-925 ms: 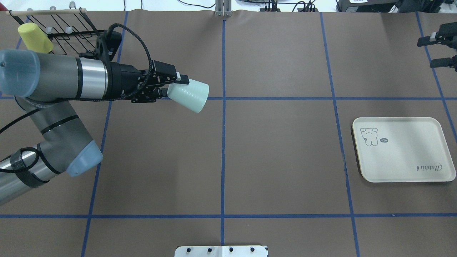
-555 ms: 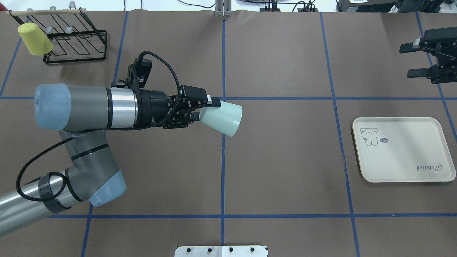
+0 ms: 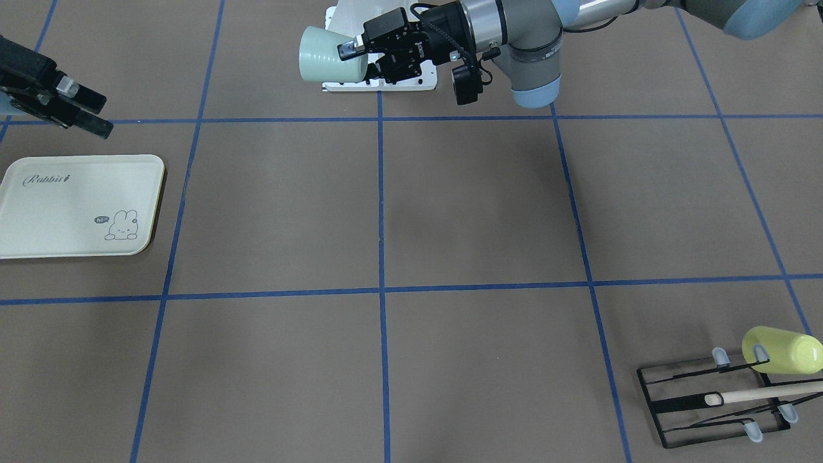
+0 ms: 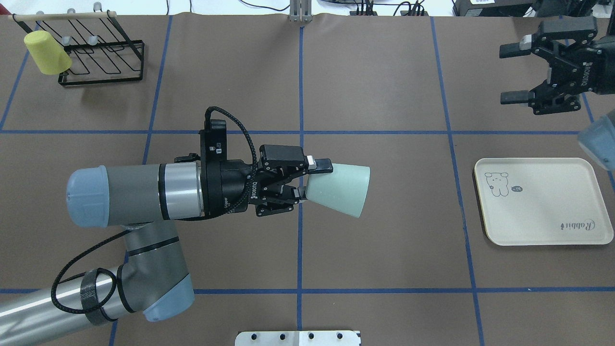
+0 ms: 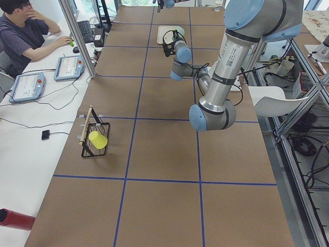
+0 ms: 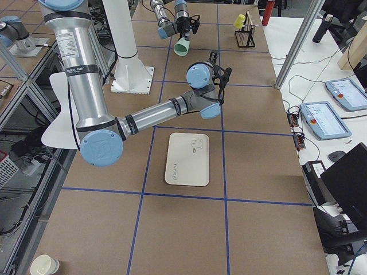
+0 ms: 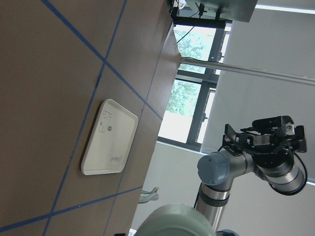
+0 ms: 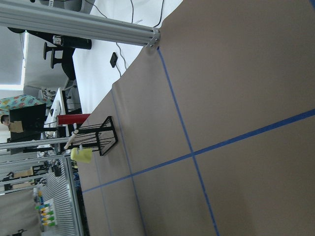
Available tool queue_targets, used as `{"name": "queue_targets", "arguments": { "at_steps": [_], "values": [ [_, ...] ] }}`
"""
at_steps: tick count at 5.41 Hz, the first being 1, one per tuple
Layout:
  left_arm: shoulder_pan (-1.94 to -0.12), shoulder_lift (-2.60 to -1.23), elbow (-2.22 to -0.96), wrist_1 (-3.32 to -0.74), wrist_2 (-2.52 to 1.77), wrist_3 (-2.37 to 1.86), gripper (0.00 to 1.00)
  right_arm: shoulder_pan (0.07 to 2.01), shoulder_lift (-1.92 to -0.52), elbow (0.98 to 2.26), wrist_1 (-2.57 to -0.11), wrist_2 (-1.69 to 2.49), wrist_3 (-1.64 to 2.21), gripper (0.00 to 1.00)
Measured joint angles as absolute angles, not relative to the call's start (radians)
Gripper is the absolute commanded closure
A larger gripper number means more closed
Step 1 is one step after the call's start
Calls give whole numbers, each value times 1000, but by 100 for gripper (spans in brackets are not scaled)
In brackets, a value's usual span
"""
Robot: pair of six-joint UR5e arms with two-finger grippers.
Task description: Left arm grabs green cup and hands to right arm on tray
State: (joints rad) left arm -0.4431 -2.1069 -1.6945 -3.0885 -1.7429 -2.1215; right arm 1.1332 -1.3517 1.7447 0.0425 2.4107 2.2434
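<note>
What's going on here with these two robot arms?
The left gripper is shut on a green cup and holds it sideways in the air over the middle of the table. The right gripper hangs open near the tray, apart from the cup, so the hand-over is not yet done. A yellow cup sits on a rack in the corner.

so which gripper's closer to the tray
Right. The right gripper hovers open just past the far edge of the tray; the left gripper, holding the cup, is near the middle of the table.
</note>
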Motion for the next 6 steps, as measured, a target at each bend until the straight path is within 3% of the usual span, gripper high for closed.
{"name": "queue_targets", "arguments": {
  "at_steps": [3,6],
  "values": [
    [-459,-2105,-1692,-3119,-1663,-2244,100,964,-1326,1834,90,2311,2295,0],
    [-593,-2043,-1694,-3118,-1810,-2292,100,849,-1226,1884,-18,2236,2308,1]
  ]
}}
